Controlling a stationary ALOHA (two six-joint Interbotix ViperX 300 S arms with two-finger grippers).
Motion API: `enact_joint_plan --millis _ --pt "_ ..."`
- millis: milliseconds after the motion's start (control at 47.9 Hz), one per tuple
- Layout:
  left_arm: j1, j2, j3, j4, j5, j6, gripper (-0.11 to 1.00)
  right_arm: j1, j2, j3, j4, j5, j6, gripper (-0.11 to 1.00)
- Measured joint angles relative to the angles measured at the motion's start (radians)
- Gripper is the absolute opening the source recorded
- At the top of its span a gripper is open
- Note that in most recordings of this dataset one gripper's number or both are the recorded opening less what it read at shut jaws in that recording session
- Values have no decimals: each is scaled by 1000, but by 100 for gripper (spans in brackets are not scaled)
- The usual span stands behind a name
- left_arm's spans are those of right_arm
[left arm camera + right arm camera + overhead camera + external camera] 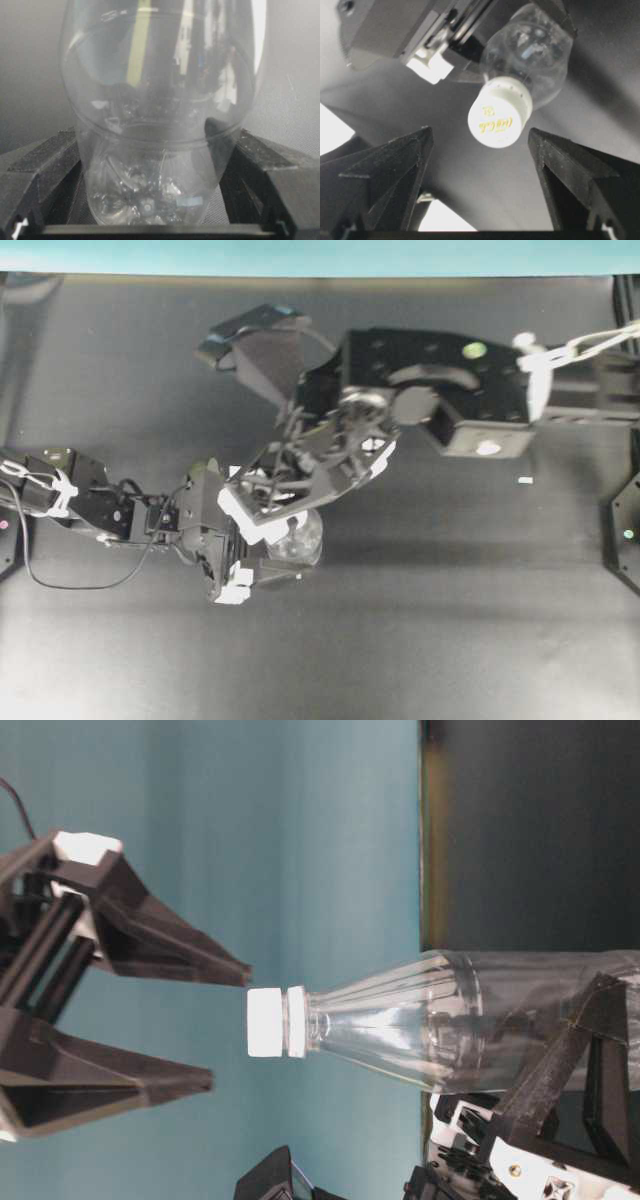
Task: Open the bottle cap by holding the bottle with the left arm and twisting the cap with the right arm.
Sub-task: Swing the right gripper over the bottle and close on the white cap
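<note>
Right gripper (480, 145) spread wide just above the bottle cap (499, 116) — not touching it.

Its two dark fingers (150, 952) stand on either side of the white cap with clear gaps. The left gripper (160, 175) clamps the lower body of the clear bottle (450, 1020) between its jaws — holding it upright over the dark table (450, 620).

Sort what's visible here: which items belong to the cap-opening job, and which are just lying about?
Part of the job:
- bottle, clamped in the left gripper
- bottle cap, still on
- right gripper, open, fingers either side of the cap, not touching

Lying about:
- small white scrap on the table
</note>
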State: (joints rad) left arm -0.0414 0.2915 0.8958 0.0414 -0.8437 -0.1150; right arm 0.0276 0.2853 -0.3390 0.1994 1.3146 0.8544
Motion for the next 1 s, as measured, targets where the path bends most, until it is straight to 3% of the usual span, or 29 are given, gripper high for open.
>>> enact_joint_plan --millis 313,563,772,855,1001 --pt "0 -5 -2 2 17 0 84 0 17 0 -18 5 0 69" --pt "0 -6 0 0 17 0 84 0 20 0 -20 9 0 39" --pt "0 -6 -2 2 18 0 84 2 21 0 -21 17 -6 39" --pt "0 -5 -2 0 20 0 84 2 21 0 -21 28 -37 38" --pt "0 -6 -3 2 20 0 84 0 25 -8 -21 60 -155 39"
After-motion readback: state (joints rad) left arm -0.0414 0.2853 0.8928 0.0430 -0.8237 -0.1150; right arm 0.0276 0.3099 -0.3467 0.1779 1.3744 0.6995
